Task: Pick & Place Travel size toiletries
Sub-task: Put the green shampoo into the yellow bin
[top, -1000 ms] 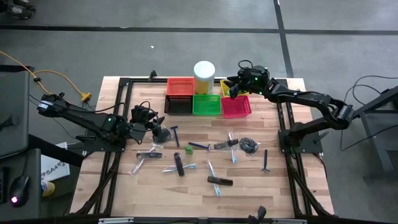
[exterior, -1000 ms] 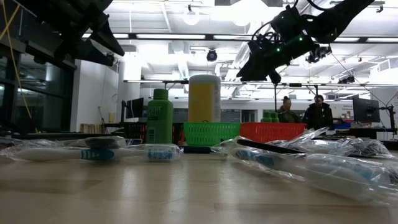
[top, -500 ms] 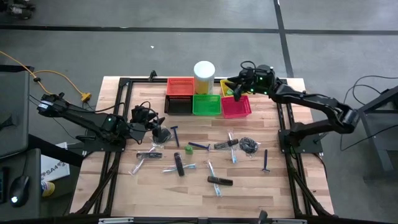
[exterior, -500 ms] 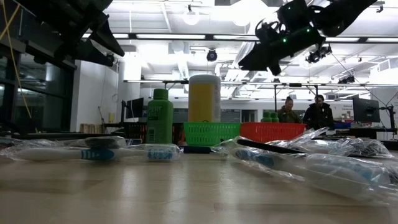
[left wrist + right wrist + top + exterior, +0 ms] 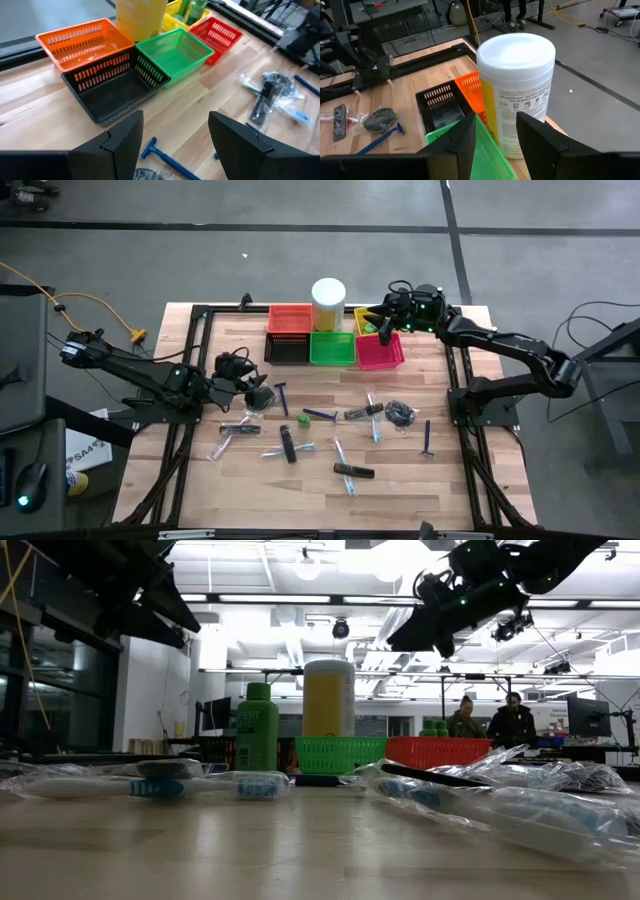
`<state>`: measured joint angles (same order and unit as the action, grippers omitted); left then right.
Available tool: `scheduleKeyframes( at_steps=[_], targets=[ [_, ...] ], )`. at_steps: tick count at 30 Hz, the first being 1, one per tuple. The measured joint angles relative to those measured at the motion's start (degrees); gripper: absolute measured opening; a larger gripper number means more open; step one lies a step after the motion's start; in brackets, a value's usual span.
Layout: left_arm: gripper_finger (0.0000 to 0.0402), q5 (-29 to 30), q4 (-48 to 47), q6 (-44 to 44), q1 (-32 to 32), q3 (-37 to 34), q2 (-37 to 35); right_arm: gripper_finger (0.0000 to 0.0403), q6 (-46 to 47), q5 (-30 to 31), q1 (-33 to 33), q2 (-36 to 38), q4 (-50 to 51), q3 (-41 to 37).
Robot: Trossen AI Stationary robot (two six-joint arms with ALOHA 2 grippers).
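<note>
The toiletries lie scattered on the wooden table: a blue razor (image 5: 282,395), a green lump (image 5: 303,420), black sticks (image 5: 290,445) (image 5: 355,471), a dark coiled bundle (image 5: 401,413) and clear-wrapped toothbrushes (image 5: 374,420). My left gripper (image 5: 258,390) hovers open over the table's left part, just before the black basket; in its wrist view a blue razor (image 5: 165,159) lies between the open fingers (image 5: 175,145). My right gripper (image 5: 382,323) hangs open and empty above the yellow basket (image 5: 365,318) and the pink basket (image 5: 379,350), raised high in the low view (image 5: 445,640).
Orange (image 5: 289,318), black (image 5: 287,350) and green (image 5: 332,348) mesh baskets stand in the far middle, with a tall white cylinder (image 5: 328,295) behind them. Green bottles (image 5: 192,9) stand in the yellow basket. Two people (image 5: 490,722) show in the room beyond the table.
My right gripper has risen a little and drawn back toward the table's right edge, staying over the yellow and pink baskets. The toiletries on the table lie as before.
</note>
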<state>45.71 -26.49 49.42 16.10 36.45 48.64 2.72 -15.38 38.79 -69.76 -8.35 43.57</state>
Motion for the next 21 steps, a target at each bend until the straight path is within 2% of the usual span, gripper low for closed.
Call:
scheduleKeyframes(
  at_steps=[9,21],
  targets=[
    [0.0225,-1.6,0.5,-0.2,0.0,0.0,0.3,0.0135,0.0,0.0,0.0,0.0,0.9,0.0],
    [0.0225,-3.3,4.4,-1.6,0.0,0.0,6.3,0.0135,-1.1,0.0,0.0,0.1,1.6,0.0]
  ],
)
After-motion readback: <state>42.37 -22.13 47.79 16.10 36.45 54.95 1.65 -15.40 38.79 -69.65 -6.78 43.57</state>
